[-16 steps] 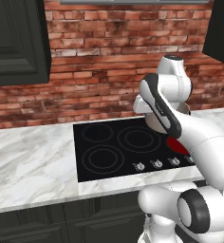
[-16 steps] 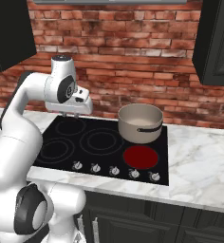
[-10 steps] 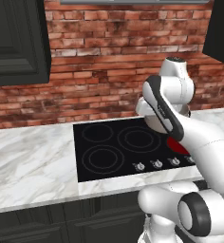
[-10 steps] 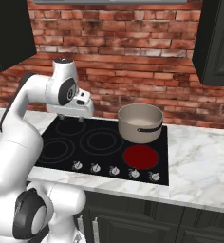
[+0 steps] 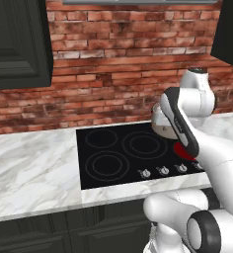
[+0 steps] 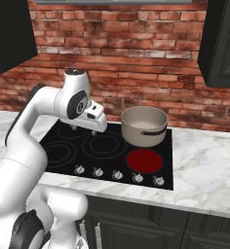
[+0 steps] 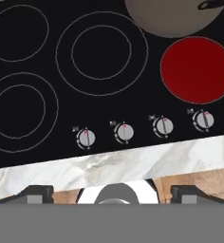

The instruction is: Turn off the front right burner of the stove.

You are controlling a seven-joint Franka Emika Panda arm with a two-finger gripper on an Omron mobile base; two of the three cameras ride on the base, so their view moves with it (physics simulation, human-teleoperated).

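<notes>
Nearest the robot, the white marble table (image 6: 204, 189) carries the stove (image 6: 63, 141), a glossy black glass cooktop set into it. Along the stove's front edge runs a row of small silver knobs (image 7: 126, 132), each with a red mark. Just behind the right end of that row lies the front right burner (image 7: 198, 70), a solid red disc, lit; the other zones show as thin grey rings (image 7: 102, 53). Directly behind the red disc, on the rear right zone, stands a grey pot (image 6: 144, 126) with a dark handle. The gripper (image 6: 87, 129) hangs above the front edge of the stove, to the left of the pot and touching nothing; in the hand view its two dark fingers (image 7: 34, 193) rise at the bottom edge, spread wide apart, with nothing between them. Behind the stove stands a red brick wall (image 5: 118, 59), with dark cabinets (image 5: 17, 42) to either side above.
</notes>
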